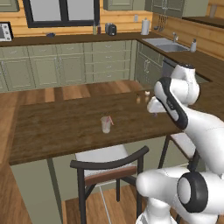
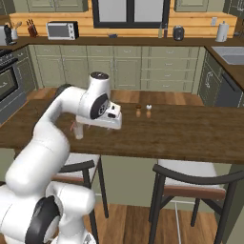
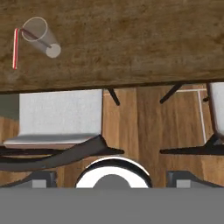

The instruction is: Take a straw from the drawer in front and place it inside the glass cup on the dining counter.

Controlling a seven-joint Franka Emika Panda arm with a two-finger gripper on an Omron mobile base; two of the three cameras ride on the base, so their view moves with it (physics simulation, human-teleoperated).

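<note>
so the glass cup (image 1: 105,124) is standing upright on the dark wood worktop (image 1: 57,127), not far from the edge nearest the stools. it's a small clear tumbler, a bit narrower at the base than at the rim. the straw (image 1: 110,120) is in it: thin, reddish-pink, leaning to one side with its top end poking out over the rim. looking down from my hand, the cup (image 3: 40,37) sits in the upper left corner, and the straw (image 3: 16,49) shows as a red line running past the rim and out to one side of it. i can't see anything else inside the cup.

my jaws (image 3: 112,179) are spread wide with nothing between them. they hang over the worktop's front edge, above a stool (image 3: 61,116) with a pale seat and the wooden floor (image 3: 148,122), well apart from the cup. from the right side most of the cup (image 2: 78,131) shows just below my hand.

further along the worktop two little shakers (image 2: 143,111) stand just beside each other, one dark-topped, one pale-topped.
</note>
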